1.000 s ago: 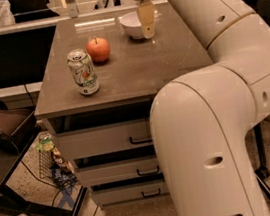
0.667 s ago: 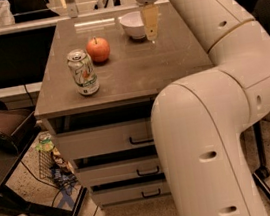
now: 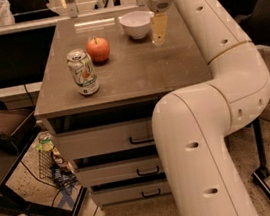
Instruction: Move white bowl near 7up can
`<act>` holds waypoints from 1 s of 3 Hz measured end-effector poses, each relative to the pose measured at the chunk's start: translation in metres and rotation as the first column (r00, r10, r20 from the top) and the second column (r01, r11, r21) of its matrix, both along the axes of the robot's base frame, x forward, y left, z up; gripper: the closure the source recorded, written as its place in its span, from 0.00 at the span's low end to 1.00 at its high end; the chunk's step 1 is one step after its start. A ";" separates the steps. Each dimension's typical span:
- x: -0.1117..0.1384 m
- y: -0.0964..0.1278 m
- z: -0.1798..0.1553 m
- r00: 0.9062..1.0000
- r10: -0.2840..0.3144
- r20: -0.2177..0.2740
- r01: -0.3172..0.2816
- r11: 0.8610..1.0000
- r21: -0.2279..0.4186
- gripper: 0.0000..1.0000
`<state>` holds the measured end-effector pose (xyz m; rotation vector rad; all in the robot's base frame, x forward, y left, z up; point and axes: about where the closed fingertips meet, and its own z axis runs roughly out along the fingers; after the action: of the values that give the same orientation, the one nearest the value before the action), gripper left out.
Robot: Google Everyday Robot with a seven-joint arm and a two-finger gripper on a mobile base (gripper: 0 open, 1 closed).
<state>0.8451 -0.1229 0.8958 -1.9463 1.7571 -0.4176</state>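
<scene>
White bowl (image 3: 136,24) sat at far side of cabinet top (image 3: 135,74), right of apple (image 3: 98,49). 7up can (image 3: 82,72) stood upright near front left, apart from bowl. Gripper (image 3: 159,35) hung pointing down just right of bowl; whether open or closed could not be told.

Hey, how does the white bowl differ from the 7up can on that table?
The white bowl is low, wide and open; the 7up can is tall and narrow with a silver top. The bowl is plain white; the can carries green and red markings. The bowl sits at the far edge, close beside the gripper; the can stands near the front edge. Both are upright on the same table.
</scene>
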 end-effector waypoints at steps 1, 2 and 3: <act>0.009 0.004 -0.008 1.000 0.022 0.017 -0.023 0.999 0.035 0.00; 0.009 0.008 -0.014 0.999 0.032 0.005 -0.033 0.999 0.018 0.00; -0.008 0.011 -0.037 0.993 0.062 -0.104 -0.070 0.994 -0.080 0.00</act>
<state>0.8376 -0.1115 0.8589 -2.1117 1.7575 -0.3808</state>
